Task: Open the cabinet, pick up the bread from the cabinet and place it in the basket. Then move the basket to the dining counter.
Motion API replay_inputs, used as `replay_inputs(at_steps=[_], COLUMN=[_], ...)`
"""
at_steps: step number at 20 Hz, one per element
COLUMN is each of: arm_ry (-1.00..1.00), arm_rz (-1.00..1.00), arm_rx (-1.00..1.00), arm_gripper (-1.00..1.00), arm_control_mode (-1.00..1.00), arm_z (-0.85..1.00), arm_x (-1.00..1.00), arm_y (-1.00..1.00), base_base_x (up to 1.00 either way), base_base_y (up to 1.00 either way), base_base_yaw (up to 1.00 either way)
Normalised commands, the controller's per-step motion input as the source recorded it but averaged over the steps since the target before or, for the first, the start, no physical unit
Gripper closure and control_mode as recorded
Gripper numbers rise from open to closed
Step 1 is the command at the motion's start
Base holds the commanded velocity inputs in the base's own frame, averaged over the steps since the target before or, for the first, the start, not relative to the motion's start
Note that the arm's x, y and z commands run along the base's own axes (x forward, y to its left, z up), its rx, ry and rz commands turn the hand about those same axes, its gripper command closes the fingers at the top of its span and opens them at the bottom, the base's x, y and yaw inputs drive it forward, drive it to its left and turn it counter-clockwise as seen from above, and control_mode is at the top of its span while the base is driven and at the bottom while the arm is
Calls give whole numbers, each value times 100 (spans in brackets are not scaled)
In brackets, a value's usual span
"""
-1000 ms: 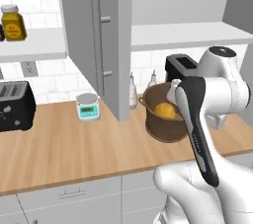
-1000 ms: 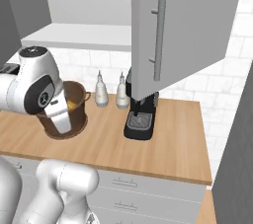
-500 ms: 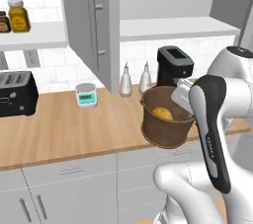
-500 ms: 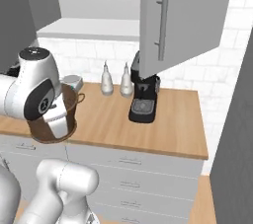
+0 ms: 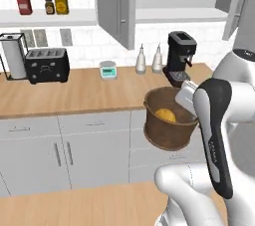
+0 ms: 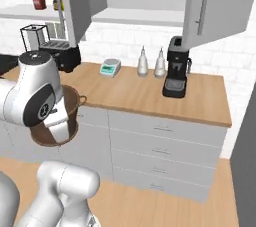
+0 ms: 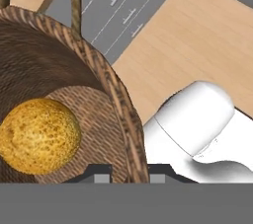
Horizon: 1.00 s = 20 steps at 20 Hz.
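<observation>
Jaws pinched on the basket (image 5: 169,124) rim with the bread (image 5: 165,115) inside, clear of the tabletop (image 5: 74,93), so it's carrying time — next: the dining counter.

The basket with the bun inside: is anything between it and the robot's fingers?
No. The fingers are shut on the rim of the basket, one each side of its wall. The bread lies inside on its bottom.

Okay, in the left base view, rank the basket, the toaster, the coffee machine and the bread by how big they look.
1. Basket, though it is nearest the camera.
2. Toaster and coffee machine, too alike to rank.
3. Bread.
</observation>
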Motion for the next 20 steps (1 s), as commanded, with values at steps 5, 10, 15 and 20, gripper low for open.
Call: replay_inputs(at_steps=[5,10,15,20], arm_ry=[0,0,0,0], arm_rz=[0,0,0,0], arm_rx=[0,0,0,0], arm_gripper=[100,100,100,100], arm_control_mode=[100,100,100,100], arm_z=[0,0,0,0], arm_x=[0,0,0,0], arm_y=[0,0,0,0], base_base_x=[-2,0,0,0], base_base_y=[2,0,0,0], base_base_yaw=[100,100,100,100])
